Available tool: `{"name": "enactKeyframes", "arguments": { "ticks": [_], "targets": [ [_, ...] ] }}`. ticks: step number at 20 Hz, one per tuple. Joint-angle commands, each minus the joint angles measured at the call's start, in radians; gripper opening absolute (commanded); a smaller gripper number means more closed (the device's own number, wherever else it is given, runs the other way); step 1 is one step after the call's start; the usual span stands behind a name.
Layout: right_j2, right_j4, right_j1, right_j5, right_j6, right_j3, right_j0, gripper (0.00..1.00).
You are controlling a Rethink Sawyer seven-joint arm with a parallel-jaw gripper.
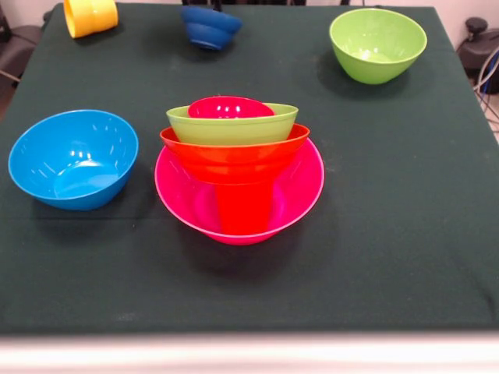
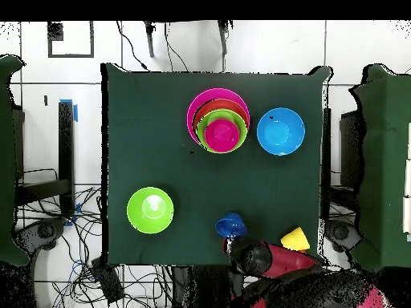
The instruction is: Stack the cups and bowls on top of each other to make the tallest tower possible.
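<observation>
The tower stands mid-table: a large pink bowl (image 1: 296, 195) (image 2: 197, 108) holds a red cup (image 1: 243, 209), with an orange bowl (image 1: 234, 154), a lime green bowl (image 1: 232, 125) (image 2: 207, 128) and a small red bowl (image 1: 230, 107) (image 2: 221, 135) piled on it. A light blue bowl (image 1: 74, 158) (image 2: 281, 131) sits beside the tower. A second lime green bowl (image 1: 377, 44) (image 2: 150, 210) stands apart. A small dark blue bowl (image 1: 210, 27) (image 2: 229, 224) and a yellow cup (image 1: 90, 15) (image 2: 295, 238) on its side lie at the robot's edge. My gripper (image 2: 234, 241) is right by the dark blue bowl. No orange cup shows.
The red and black arm (image 2: 269, 258) reaches in from the table's robot side, between the dark blue bowl and the yellow cup. The dark green tablecloth (image 1: 390, 234) covers the table. Chairs and cables lie around the table on the floor.
</observation>
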Motion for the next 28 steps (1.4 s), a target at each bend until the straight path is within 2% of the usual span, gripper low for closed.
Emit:
{"name": "enactKeyframes", "arguments": {
  "ticks": [1, 8, 12, 21, 25, 28],
  "targets": [
    [0.036, -0.003, 0.003, -0.02, 0.122, -0.058, 0.064, 1.0],
    [0.056, 0.034, -0.139, 0.087, 0.11, 0.005, 0.081, 1.0],
    [0.071, 0.042, -0.163, 0.122, 0.096, -0.013, 0.074, 1.0],
    [0.086, 0.025, -0.161, 0.089, 0.097, -0.013, 0.048, 1.0],
    [0.109, 0.05, -0.204, 0.119, 0.103, 0.025, 0.032, 1.0],
    [0.14, 0.088, -0.251, 0.185, 0.097, 0.041, 0.024, 1.0]
  ]
}}
